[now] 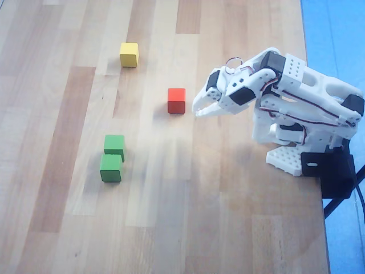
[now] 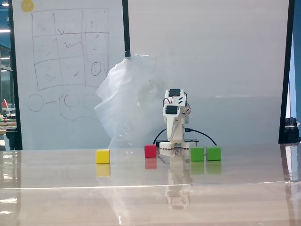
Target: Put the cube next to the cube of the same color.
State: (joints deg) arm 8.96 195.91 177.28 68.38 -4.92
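Two green cubes sit close together at the left of the overhead view. The darker cube [image 1: 114, 146] is the farther one and the brighter cube of the same color [image 1: 111, 168] lies just below it. In the fixed view they stand side by side, darker [image 2: 197, 154] left of brighter [image 2: 213, 153]. My gripper [image 1: 197, 111] hovers right of the red cube [image 1: 176, 100], far from both greens. Its fingers are together and hold nothing. In the fixed view the gripper [image 2: 175, 140] points down over the base.
A yellow cube [image 1: 129, 55] sits at the upper left of the wooden table [image 1: 171, 217]. The red cube [image 2: 150, 150] is close to the fingertips. The arm's base [image 1: 296, 148] stands at the right table edge. A crumpled plastic bag [image 2: 127, 103] and a whiteboard are behind the arm.
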